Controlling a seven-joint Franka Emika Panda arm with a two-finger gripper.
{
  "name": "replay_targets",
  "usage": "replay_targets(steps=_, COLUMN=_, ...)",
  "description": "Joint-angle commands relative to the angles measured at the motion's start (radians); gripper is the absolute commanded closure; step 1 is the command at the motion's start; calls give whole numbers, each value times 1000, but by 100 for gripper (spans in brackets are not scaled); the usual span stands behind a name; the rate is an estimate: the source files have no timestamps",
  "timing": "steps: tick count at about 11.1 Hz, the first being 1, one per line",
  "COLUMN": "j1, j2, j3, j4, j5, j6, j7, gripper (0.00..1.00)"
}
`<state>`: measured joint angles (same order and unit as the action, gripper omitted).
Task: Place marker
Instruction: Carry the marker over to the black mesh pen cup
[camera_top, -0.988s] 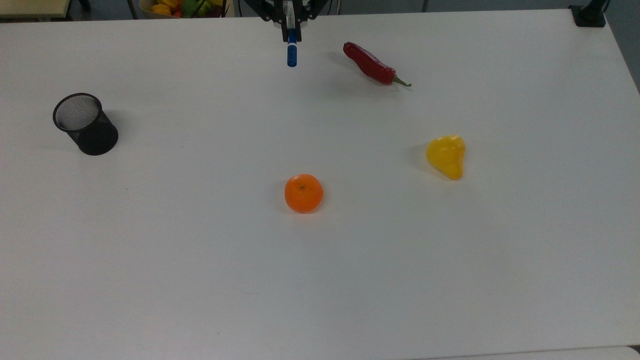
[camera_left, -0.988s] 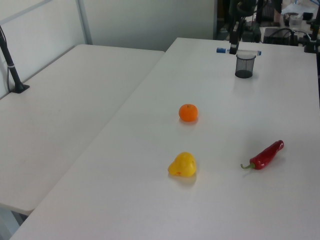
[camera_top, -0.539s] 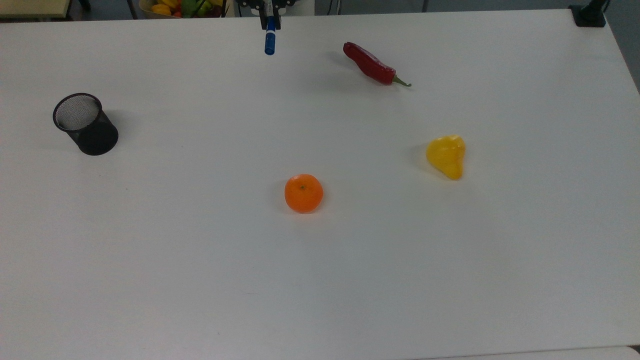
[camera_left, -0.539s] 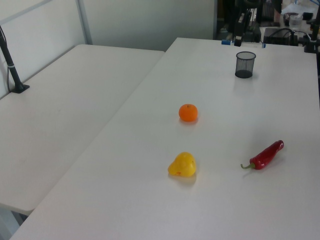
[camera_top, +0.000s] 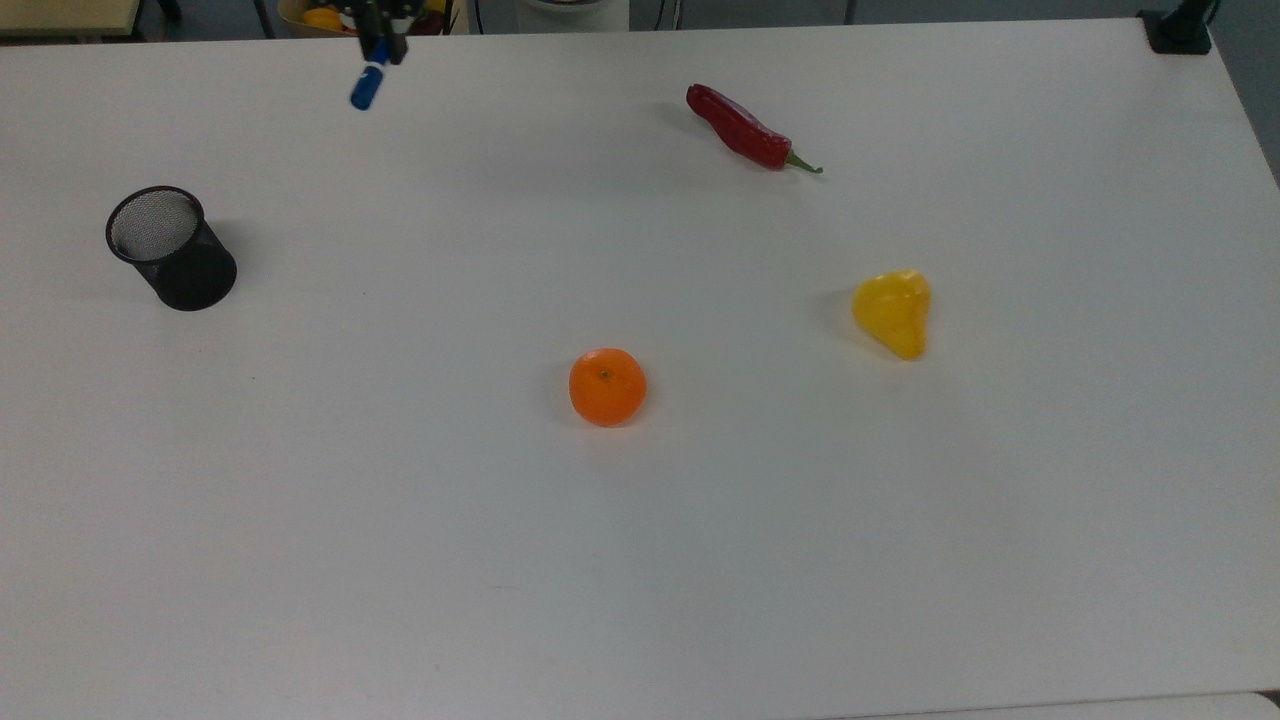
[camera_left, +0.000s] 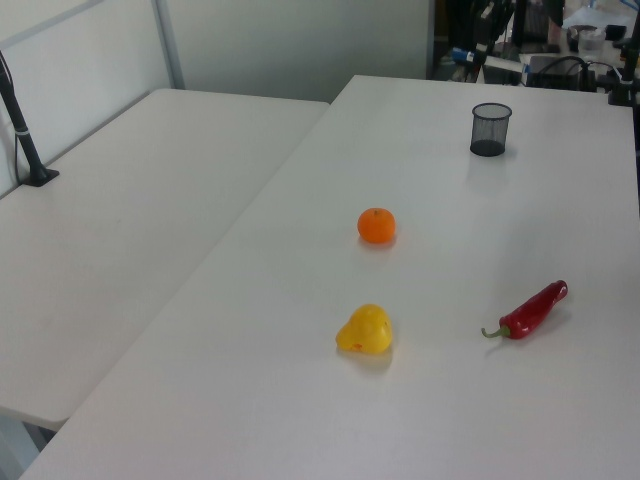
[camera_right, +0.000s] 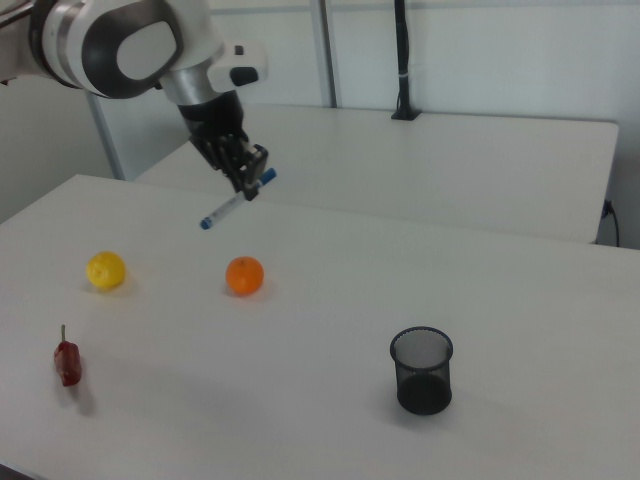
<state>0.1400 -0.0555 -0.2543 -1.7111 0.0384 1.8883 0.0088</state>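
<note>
— Where was the marker (camera_right: 236, 201)?

— Up in the air above the desk (camera_right: 320, 300), clamped in the hand (camera_right: 250, 180). In the right view the hand gripped it close to one blue end, so most of the white barrel stuck out below and to the right view's left, slanting down to the other blue end.

— And from above?

— In the top view the blue end of the marker (camera_top: 366, 88) poked out under the hand (camera_top: 382, 40) at the far edge of the desk (camera_top: 640, 560), tilted toward the top view's lower left.

— Was the hand holding it firmly?

— Its two fingers were closed on the barrel, one on each side.

— What else stood on the desk?

— A black mesh cup (camera_top: 170, 247), upright, well apart from the marker, toward the top view's left. An orange (camera_top: 607, 386) sat near the middle, a yellow pepper (camera_top: 893, 312) further to the top view's right, and a red chili (camera_top: 745, 130) by the far edge. In the left view the mesh cup (camera_left: 490, 129) stood at the far end, with the orange (camera_left: 377, 225), the yellow pepper (camera_left: 365, 331) and the red chili (camera_left: 532, 310) nearer the camera.
</note>
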Motion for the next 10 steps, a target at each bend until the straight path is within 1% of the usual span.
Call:
replay_targets(steps=1, j1=-23, j2=2, j3=-97, j4=-57, j5=6, j6=147, j7=-90, gripper=100)
replay_targets(steps=2, j1=-31, j2=18, j3=-133, j4=-76, j5=6, j6=208, j7=-114, gripper=100)
replay_targets(steps=4, j1=-46, j2=63, j3=-175, j4=-100, j5=6, j6=328, j7=-128, gripper=100)
replay_targets(steps=5, j1=-72, j2=97, j3=-183, j4=-108, j5=5, j6=400, j7=-131, gripper=100)
replay_targets(steps=7, j1=-120, j2=158, j3=-183, j4=-134, j5=5, j6=530, j7=-151, gripper=100)
replay_targets(steps=8, j1=-144, j2=184, j3=-183, j4=-157, j5=3, j6=625, j7=-156, gripper=100)
replay_targets(steps=10, j1=-169, j2=226, j3=-183, j4=-189, j5=3, j6=771, j7=-156, gripper=100)
